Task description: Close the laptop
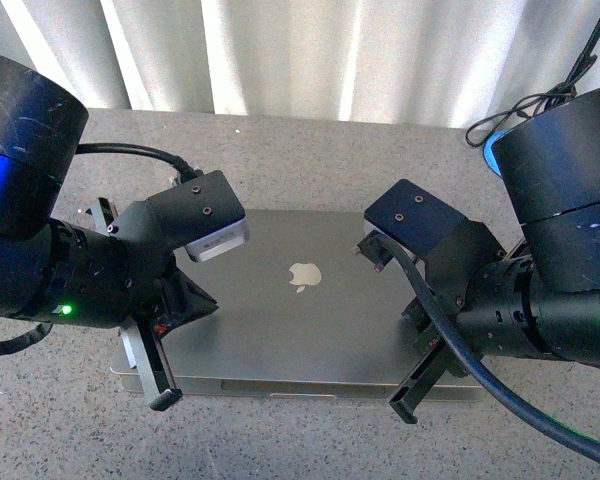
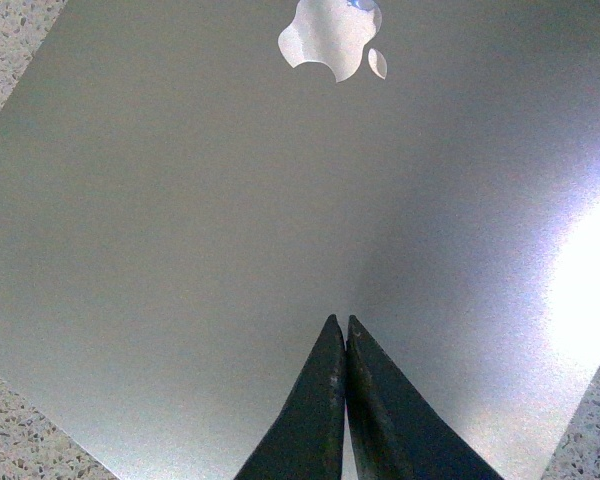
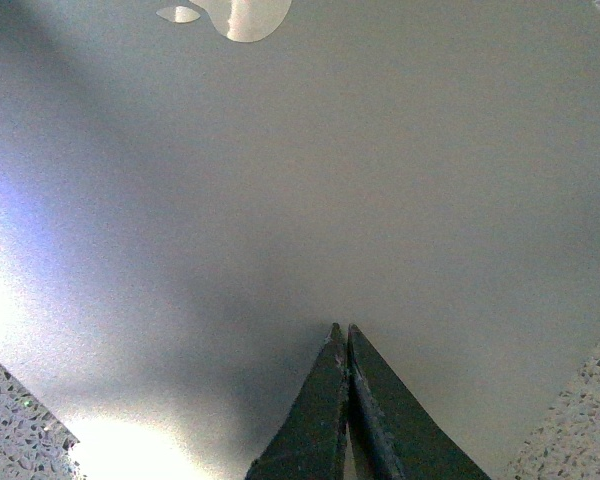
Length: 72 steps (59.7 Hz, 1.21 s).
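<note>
Left claw [image 2: 340, 330] and right claw [image 3: 341, 335], both pinched shut and empty, over a nearly closed laptop [image 1: 280, 335].
Table [image 1: 310, 140] bears the laptop at centre, lid slightly raised off base; claws flank the logo [image 1: 304, 274] at 8 and 4 o'clock. Closing appears nearly complete; only pressing the lid down and withdrawing the arms seems left.
</note>
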### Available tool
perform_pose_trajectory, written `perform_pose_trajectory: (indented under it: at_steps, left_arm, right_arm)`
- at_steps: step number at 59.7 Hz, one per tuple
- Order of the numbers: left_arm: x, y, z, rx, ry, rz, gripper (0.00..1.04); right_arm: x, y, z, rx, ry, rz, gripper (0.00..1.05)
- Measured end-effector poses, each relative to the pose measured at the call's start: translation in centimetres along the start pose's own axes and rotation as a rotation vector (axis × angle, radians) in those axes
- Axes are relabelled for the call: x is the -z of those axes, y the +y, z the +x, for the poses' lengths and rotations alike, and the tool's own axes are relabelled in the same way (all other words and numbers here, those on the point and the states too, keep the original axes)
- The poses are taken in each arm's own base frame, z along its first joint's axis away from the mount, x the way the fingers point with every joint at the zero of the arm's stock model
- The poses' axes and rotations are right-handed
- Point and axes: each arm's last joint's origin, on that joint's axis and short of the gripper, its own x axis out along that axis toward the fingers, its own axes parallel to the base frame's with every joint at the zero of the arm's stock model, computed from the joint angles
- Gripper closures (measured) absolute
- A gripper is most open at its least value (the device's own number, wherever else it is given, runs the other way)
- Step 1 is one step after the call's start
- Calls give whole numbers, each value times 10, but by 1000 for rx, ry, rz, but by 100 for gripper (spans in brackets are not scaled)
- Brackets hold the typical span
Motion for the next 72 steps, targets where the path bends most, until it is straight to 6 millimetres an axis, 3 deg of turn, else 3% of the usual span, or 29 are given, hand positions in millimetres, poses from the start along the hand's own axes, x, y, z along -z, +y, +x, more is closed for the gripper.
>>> perform_pose_trajectory:
  at_steps: [72]
  left_arm:
    - [14,-1,21,37,-5,-37,101]
  right_arm:
    - [12,5,11,-44,41,15,104]
